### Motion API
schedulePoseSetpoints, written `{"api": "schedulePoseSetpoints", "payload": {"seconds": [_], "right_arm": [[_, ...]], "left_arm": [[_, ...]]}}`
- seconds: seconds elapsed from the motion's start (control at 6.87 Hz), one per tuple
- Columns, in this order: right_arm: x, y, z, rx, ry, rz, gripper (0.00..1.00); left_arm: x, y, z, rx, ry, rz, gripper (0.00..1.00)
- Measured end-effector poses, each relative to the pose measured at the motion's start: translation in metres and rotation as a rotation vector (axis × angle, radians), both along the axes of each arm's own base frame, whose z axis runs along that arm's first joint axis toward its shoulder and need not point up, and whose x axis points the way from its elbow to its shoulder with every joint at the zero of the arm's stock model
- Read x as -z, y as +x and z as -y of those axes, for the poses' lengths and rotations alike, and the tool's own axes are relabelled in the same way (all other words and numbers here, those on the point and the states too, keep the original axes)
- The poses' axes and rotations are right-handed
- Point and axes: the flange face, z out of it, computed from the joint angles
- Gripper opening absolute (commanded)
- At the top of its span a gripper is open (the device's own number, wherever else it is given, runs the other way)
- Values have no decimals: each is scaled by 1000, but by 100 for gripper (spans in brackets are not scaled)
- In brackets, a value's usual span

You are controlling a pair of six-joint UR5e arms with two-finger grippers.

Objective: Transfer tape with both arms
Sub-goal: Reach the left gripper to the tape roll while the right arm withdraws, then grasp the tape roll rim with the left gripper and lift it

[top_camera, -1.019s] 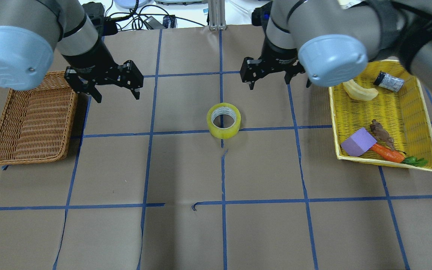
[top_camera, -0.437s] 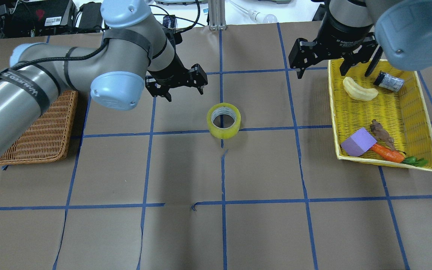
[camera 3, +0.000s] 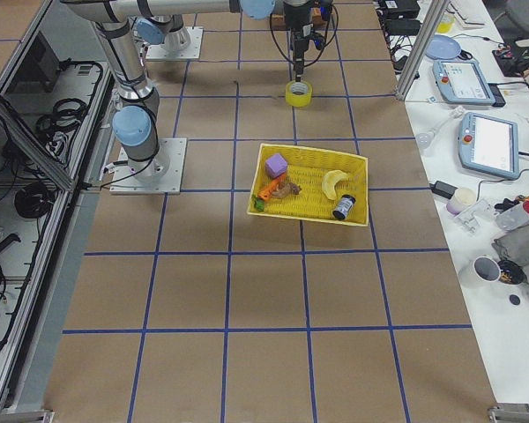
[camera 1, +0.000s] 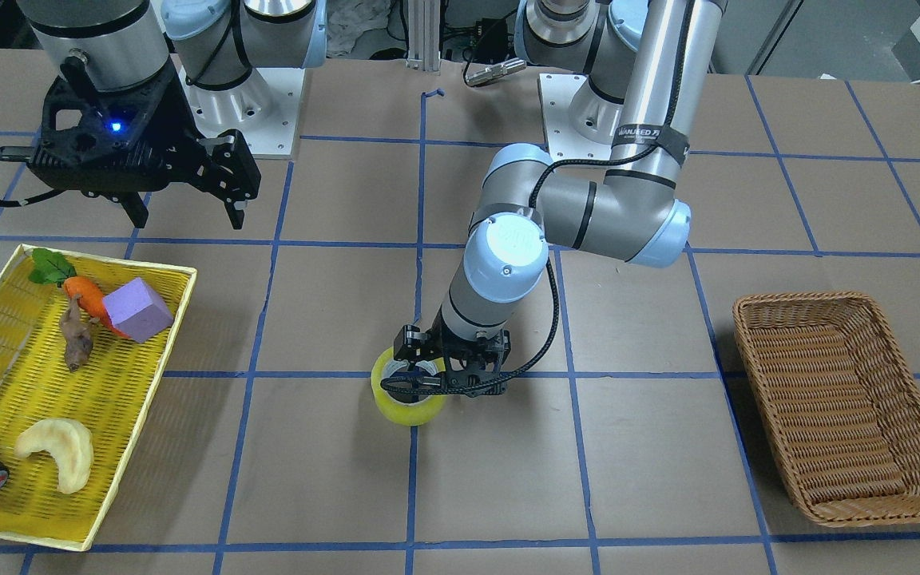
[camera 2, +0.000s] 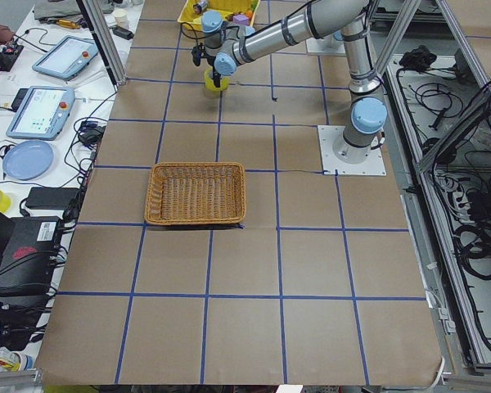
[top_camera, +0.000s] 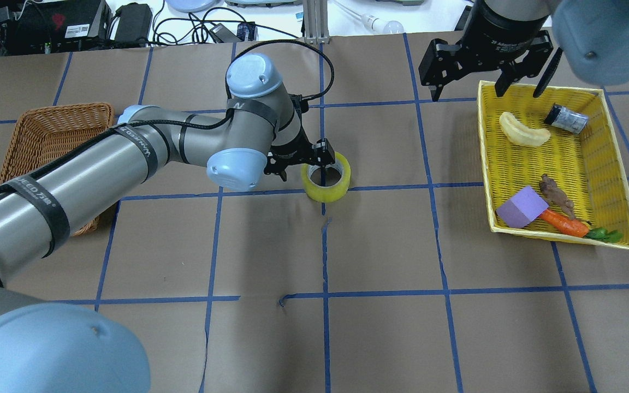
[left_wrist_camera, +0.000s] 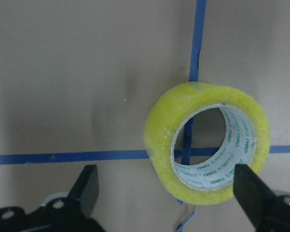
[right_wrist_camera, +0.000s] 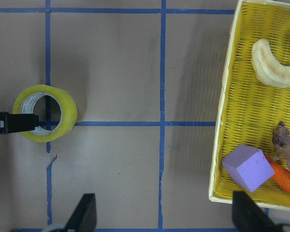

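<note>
The yellow tape (top_camera: 326,188) lies flat on the brown table at a crossing of blue lines, hole up. It also shows in the front view (camera 1: 404,409), the left wrist view (left_wrist_camera: 162,140) and the right wrist view (right_wrist_camera: 67,113). My left gripper (top_camera: 303,166) is open and low at the tape. One finger is over the roll's rim by the hole and the other is outside the roll; it shows so in the left wrist view (left_wrist_camera: 165,169). My right gripper (top_camera: 486,90) is open and empty, high by the far left corner of the yellow tray (top_camera: 486,180).
The yellow tray holds a banana piece (top_camera: 523,132), a dark cylinder (top_camera: 565,118), a purple block (top_camera: 522,206), a carrot (top_camera: 564,222) and a brown lump. A wicker basket (top_camera: 52,125) stands at the table's left. Cables and devices lie beyond the far edge.
My left arm has swung right from beside the basket and come down to the tape. My right arm has drawn back to the right, towards the tray. The tape has not moved.
</note>
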Motion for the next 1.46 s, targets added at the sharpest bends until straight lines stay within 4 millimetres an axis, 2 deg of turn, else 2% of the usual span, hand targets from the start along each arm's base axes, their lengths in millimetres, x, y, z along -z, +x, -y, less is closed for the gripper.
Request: {"api": "schedulePoseSetpoints", "payload": {"seconds": [0.15,0.29,0.73,1.02,1.17,1.31,1.46], "right_arm": [[0,0,0,0,1,1,100],[1,0,0,0,3,1,100],[4,-2,0,4,9,-4,100],[4,-4,0,7,10,-6,100],[5,-4,0,7,11,-4,100],[5,-3,0,6,11,-2,100],[4,-2,0,4,9,1,100]], "left_arm": [[15,-3,-7,10,4,3,34],[20,-3,-11,19,-3,3,0],[11,-2,-11,31,-33,18,0],[2,13,-8,74,-60,103,0],[-12,40,2,85,-57,155,0],[-34,81,16,80,-43,185,0],[-59,134,29,75,-33,222,0]]}}
